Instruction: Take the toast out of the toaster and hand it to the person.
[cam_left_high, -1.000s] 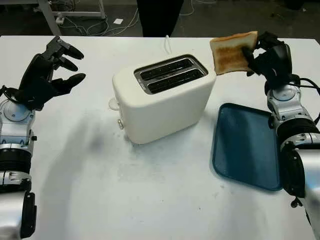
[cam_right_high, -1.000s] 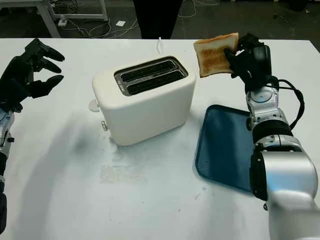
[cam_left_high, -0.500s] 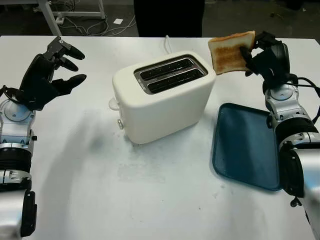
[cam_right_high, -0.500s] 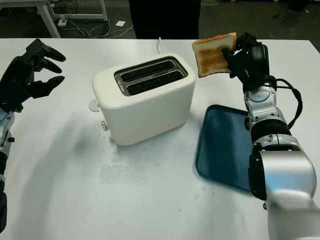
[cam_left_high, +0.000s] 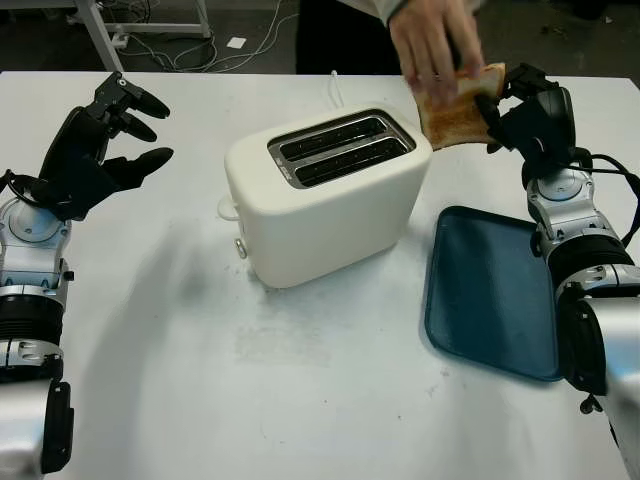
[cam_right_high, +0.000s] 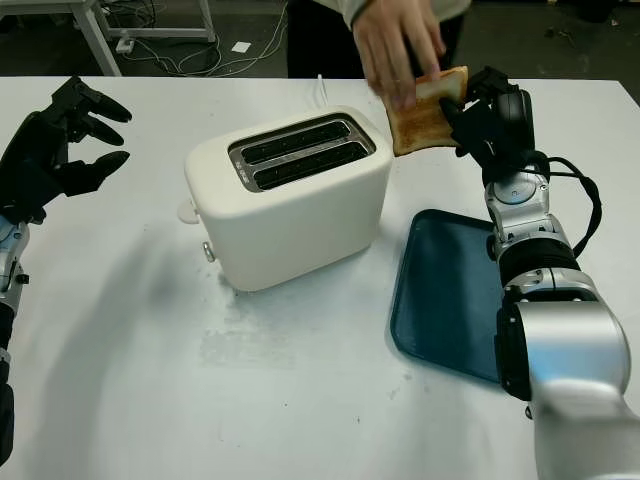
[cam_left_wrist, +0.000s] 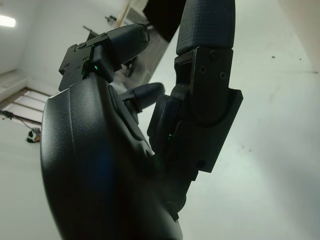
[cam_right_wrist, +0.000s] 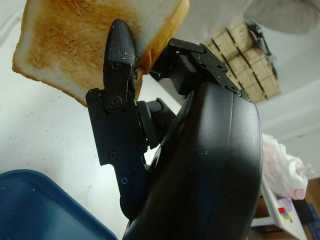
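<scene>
A white counter (cam_left_high: 330, 400) spans the scene. At its centre stands a white two-slot toaster (cam_left_high: 325, 195), set at an angle, both slots dark and without bread. At about four o'clock from the toaster, a dark blue tray (cam_left_high: 492, 290) lies flat on the counter with nothing on it.

At about nine o'clock from the toaster, well apart from it, the robot's left hand (cam_left_high: 95, 150) is raised above the counter, released and holding nothing.

At about two o'clock from the toaster, the robot's right hand (cam_left_high: 525, 110) is lifted above the counter's far edge and is clenched on a slice of toast (cam_right_high: 425, 115). The toast is upright and slightly tilted, browned on its face with a golden-brown crust. In the right wrist view, one black finger (cam_right_wrist: 120, 47) presses across the browned face of the slice while the others close in behind it.

A person's hand (cam_left_high: 430, 40) reaches in from twelve o'clock, at the far side of the counter, and its fingers rest on the top edge of the toast on the side away from the robot's hand. The toast is thus touched by both at once, in the air just beyond the toaster's far right corner.
</scene>
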